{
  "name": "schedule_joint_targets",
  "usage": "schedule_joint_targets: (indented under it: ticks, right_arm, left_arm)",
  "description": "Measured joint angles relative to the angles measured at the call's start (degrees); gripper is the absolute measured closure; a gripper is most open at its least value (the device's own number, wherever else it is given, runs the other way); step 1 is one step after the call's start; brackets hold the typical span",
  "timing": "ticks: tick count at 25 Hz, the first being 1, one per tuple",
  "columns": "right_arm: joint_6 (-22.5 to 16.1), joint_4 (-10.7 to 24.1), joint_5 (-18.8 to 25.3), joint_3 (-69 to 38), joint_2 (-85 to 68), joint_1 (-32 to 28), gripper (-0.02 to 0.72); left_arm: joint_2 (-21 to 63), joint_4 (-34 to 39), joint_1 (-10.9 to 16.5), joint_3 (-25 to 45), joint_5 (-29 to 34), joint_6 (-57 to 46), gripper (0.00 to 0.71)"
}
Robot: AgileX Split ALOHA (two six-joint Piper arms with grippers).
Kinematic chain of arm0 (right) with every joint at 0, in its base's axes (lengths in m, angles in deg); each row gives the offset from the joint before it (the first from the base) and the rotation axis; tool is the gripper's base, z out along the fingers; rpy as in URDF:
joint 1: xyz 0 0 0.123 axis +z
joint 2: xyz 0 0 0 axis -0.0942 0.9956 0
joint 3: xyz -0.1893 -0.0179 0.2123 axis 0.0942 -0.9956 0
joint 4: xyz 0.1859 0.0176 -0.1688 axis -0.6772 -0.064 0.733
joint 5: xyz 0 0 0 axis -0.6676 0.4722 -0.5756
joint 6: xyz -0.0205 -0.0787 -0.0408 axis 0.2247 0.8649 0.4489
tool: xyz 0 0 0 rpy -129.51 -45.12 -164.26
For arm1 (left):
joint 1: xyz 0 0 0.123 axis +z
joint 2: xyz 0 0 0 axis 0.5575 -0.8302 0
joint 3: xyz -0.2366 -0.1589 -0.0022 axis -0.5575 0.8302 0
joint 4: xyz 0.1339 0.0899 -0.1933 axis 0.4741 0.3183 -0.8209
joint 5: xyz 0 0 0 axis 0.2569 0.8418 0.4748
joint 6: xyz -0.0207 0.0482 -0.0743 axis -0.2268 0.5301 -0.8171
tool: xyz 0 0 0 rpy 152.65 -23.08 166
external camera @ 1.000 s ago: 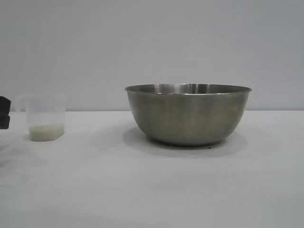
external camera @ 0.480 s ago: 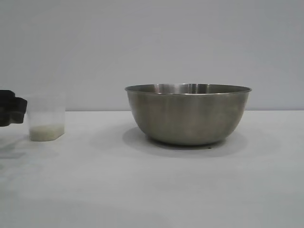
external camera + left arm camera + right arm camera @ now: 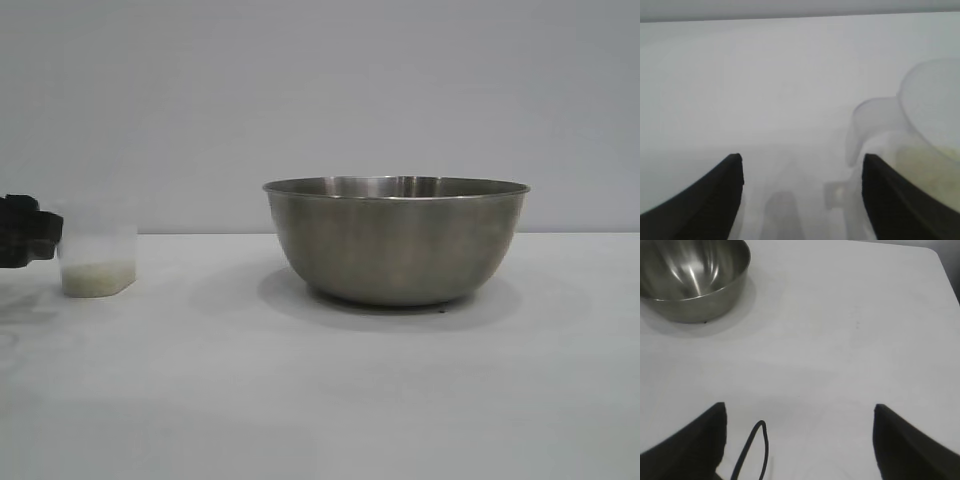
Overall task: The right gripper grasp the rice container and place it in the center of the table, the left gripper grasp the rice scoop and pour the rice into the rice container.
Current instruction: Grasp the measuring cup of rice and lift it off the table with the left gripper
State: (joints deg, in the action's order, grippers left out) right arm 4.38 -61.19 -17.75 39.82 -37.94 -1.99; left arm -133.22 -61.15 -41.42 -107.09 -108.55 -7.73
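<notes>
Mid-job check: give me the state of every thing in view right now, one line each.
Rice container: upright on the table, empty inside as far as the right wrist view shows.
Rice scoop: upright on the table, not lifted.
Rice: in the scoop's bottom, unpoured.
Left tool: open, beside the scoop's handle, not gripping.
Right tool: open, empty, away from the container.

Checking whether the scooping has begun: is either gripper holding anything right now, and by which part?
Nothing is held. The left gripper is open beside the rice scoop, its handle not yet between the fingers. The right gripper is open over bare table.
</notes>
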Motion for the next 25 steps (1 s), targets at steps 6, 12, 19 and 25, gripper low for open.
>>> schedule_joint_targets:
  ticks: [6, 12, 19, 25]
  right_arm:
    - [-0.1, 0.0, 0.0, 0.0, 0.0, 0.0, 0.148]
    - [-0.1, 0.0, 0.0, 0.0, 0.0, 0.0, 0.148]
    - [-0.1, 0.0, 0.0, 0.0, 0.0, 0.0, 0.148]
    - [-0.1, 0.0, 0.0, 0.0, 0.0, 0.0, 0.148]
  left_arm:
    - [-2.2, 3.4, 0.1, -3.9, 0.0, 0.1, 0.272]
    - [-2.4, 10.3, 0.3, -5.8, 0.0, 0.9, 0.655]
    - [-2.2, 12.3, 0.3, -6.0, 0.0, 1.1, 0.71]
    - [2.7, 15.5, 0.3, -6.1, 0.8, 1.1, 0.71]
